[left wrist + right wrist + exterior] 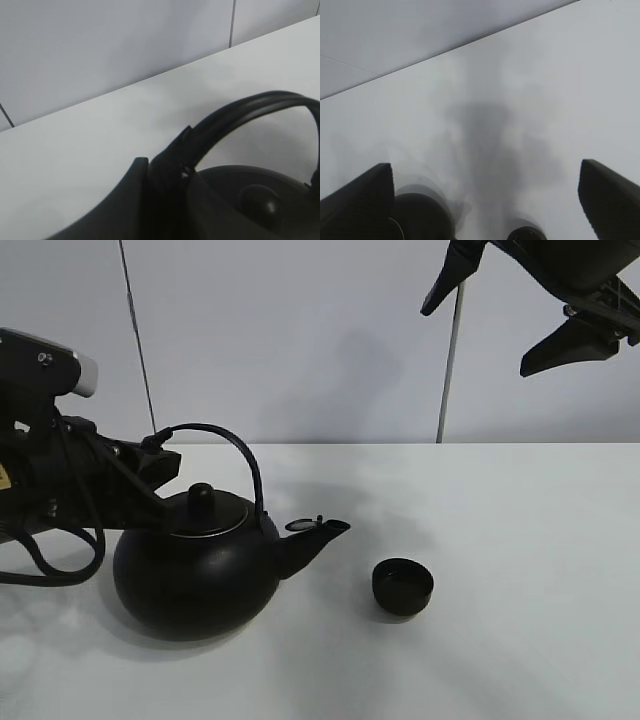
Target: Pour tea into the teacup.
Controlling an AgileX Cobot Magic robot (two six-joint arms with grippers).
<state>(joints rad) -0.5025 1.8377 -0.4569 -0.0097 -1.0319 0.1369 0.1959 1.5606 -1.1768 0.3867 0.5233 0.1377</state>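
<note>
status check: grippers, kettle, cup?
Left gripper shut on kettle handle. Right gripper open, raised, empty. Kettle upright on table; teacup beside spout, path clear.

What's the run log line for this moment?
left gripper: shut on kettle handle | right gripper: open, raised | teacup: upright | pour: not started

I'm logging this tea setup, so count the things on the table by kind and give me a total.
Large round black kettle with arched handle: 1
Small round black handleless teacup: 1
Total: 2, both standing on the white table.
</note>
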